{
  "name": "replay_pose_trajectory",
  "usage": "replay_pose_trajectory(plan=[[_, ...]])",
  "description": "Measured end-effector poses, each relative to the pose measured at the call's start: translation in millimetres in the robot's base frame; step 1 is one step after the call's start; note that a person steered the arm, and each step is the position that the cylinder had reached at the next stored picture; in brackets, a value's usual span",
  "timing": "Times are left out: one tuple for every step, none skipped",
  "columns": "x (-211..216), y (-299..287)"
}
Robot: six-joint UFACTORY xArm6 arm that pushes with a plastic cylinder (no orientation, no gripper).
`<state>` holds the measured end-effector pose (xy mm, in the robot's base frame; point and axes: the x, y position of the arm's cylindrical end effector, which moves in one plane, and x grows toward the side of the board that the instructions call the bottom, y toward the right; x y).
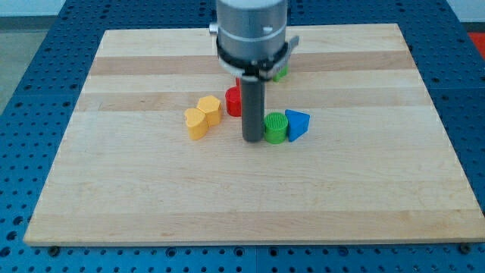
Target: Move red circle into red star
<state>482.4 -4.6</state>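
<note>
The red circle (233,101) stands near the board's middle, partly hidden behind my rod. A sliver of red (238,81) shows just above it beside the rod; it may be the red star, mostly hidden by the arm. My tip (252,140) rests on the board just below and right of the red circle, touching the left side of the green cylinder (275,127).
A blue triangle (298,124) sits right of the green cylinder. A yellow hexagon (209,108) and a yellow heart-like block (196,123) lie left of the red circle. A green block (281,73) peeks out behind the arm. The wooden board (151,189) lies on a blue perforated table.
</note>
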Motion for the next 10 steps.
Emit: replay_pose_trajectory(plan=[[4.4, -18.5], [-16.3, -25.1], [-52.0, -25.1], [-71.7, -25.1], [-97.6, -25.1], [-96.7, -25.1], [-104.6, -32.8], [-117.0, -45.5], [-142.1, -45.5], [-182.1, -45.2]])
